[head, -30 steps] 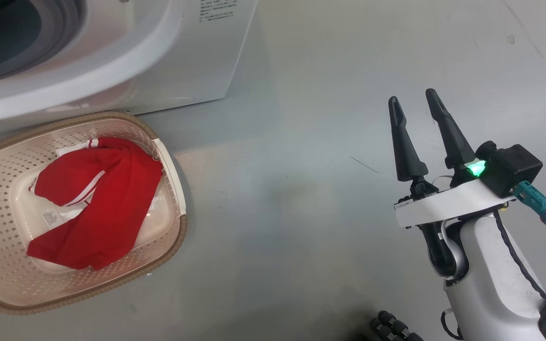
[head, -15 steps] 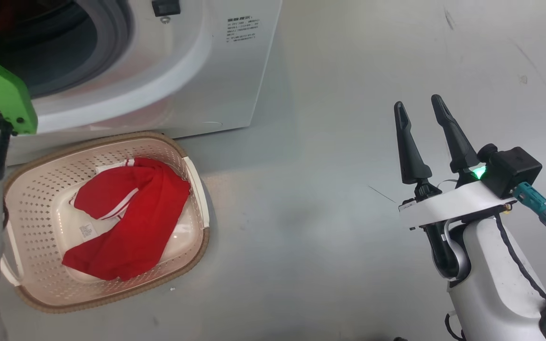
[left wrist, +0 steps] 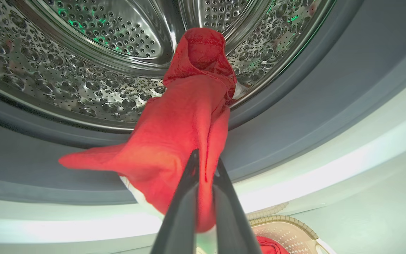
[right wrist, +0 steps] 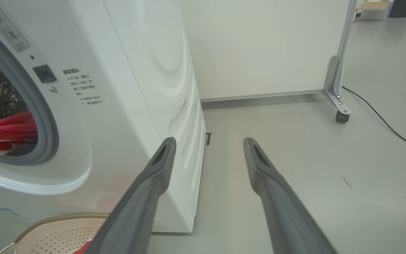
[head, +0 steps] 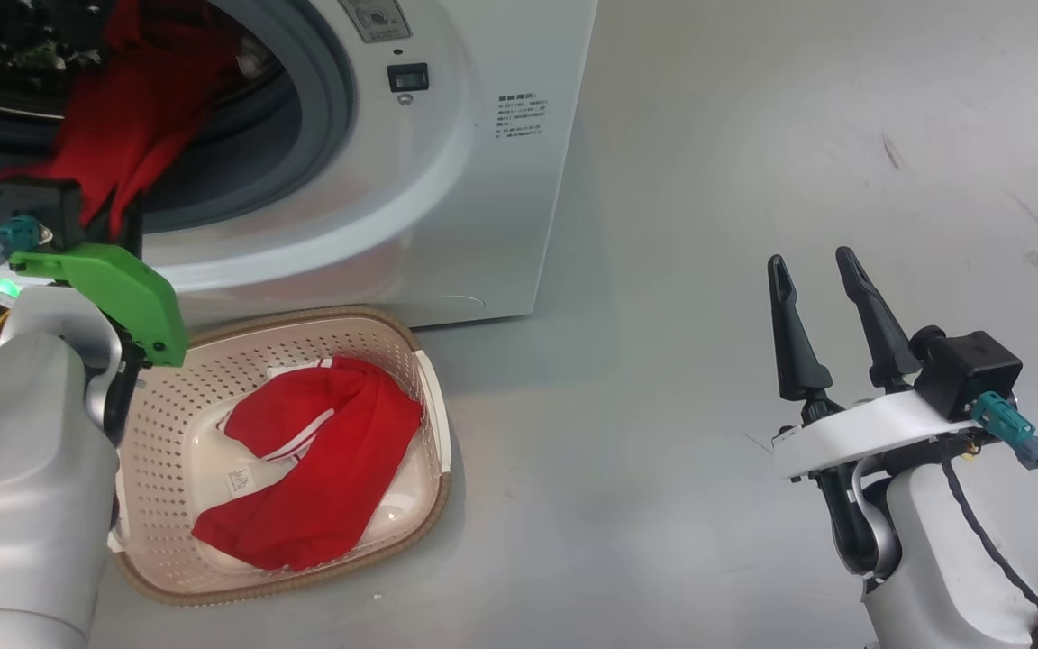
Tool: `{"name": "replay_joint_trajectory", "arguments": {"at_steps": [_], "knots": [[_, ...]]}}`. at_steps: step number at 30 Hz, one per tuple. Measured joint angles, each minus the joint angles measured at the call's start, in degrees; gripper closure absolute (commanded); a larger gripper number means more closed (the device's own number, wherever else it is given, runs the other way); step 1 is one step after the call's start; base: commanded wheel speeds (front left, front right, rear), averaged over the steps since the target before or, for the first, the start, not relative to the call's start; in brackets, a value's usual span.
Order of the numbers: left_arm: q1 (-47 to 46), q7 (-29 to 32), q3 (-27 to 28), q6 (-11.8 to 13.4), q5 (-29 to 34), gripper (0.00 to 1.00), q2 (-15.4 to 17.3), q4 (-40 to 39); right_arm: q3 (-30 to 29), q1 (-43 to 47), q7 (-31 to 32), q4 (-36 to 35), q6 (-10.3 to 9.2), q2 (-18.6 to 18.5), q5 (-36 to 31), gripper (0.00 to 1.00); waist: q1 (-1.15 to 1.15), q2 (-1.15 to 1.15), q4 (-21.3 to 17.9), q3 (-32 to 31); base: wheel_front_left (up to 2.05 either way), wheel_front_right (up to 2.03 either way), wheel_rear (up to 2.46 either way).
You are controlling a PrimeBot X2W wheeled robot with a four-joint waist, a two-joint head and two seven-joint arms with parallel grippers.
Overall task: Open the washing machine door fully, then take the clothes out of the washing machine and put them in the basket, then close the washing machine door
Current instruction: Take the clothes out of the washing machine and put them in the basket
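Note:
My left gripper [left wrist: 204, 163] is shut on a red garment of the clothes [left wrist: 182, 123], held at the mouth of the washing machine [head: 483, 180]. The garment trails back over the grey gasket [left wrist: 294, 106] into the steel drum [left wrist: 93, 53]. In the head view it hangs [head: 132, 117] above my left wrist's green bracket [head: 118, 288]. Another red garment with white stripes [head: 321, 469] lies in the basket [head: 204, 379] on the floor in front of the machine. My right gripper [head: 809, 260] is open and empty over the floor to the right. The washing machine door is out of view.
Grey floor [head: 663, 361] spreads to the right of the machine and basket. In the right wrist view a white partition stands on a caster foot [right wrist: 340, 114] behind, and a black cable [right wrist: 382, 120] runs along the floor at the right.
The head camera has tilted up, bringing the drum opening into view. My left arm has come into view, shut on a red garment at the opening. The right gripper stays open.

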Motion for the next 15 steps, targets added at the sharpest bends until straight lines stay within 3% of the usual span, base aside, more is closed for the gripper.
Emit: {"name": "replay_joint_trajectory", "arguments": {"at_steps": [15], "knots": [[7.28,-7.98,-0.92,-0.08,-3.36,1.0,-2.6,-3.44,0.15,3.96,0.0,1.13,0.0,-0.49,0.01,0.0,0.0,0.0,4.63,-7.85,0.0,0.0,0.0]]}}
